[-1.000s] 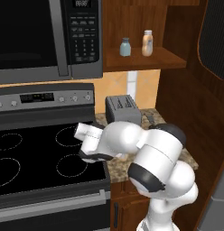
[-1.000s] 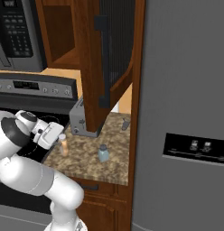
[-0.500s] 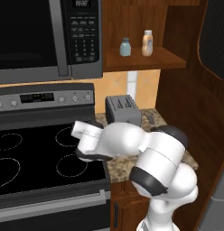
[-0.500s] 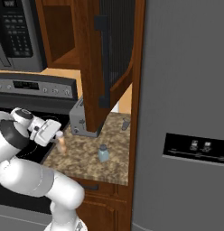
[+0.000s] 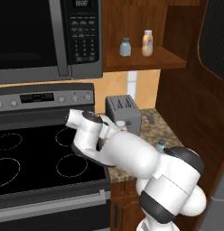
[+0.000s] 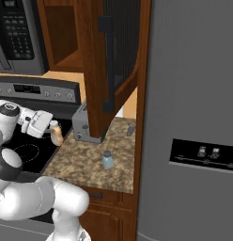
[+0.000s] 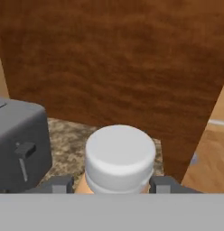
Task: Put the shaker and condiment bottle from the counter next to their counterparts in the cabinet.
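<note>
The condiment bottle [image 7: 119, 155], peach-orange with a white cap, is held above the counter's [image 6: 90, 160] left end, beside the stove [image 6: 56, 135]. My gripper [image 7: 111, 184] is shut on it, one finger [image 7: 59, 184] on each side just below the cap. From the right base view the gripper [image 6: 52, 132] reaches in from the left. The shaker [image 6: 107, 159], a blue-grey jar, stands alone near the counter's front [image 5: 161, 145]. The counterparts, a matching jar [image 5: 125, 47] and bottle [image 5: 147, 43], sit side by side on the cabinet shelf [image 5: 145, 59].
A grey toaster [image 5: 123, 110] stands at the back of the counter, just left of the bottle in the hand view [image 7: 19, 144]. The open cabinet door [image 6: 113, 56] hangs over the counter. Microwave [image 5: 41, 36] and black stovetop [image 5: 32, 153] lie left, the fridge [image 6: 193, 117] right.
The jaws have narrowed onto the condiment bottle. The hand and forearm have shifted slightly; the bottle has risen with them, and the shaker stands where it was.
</note>
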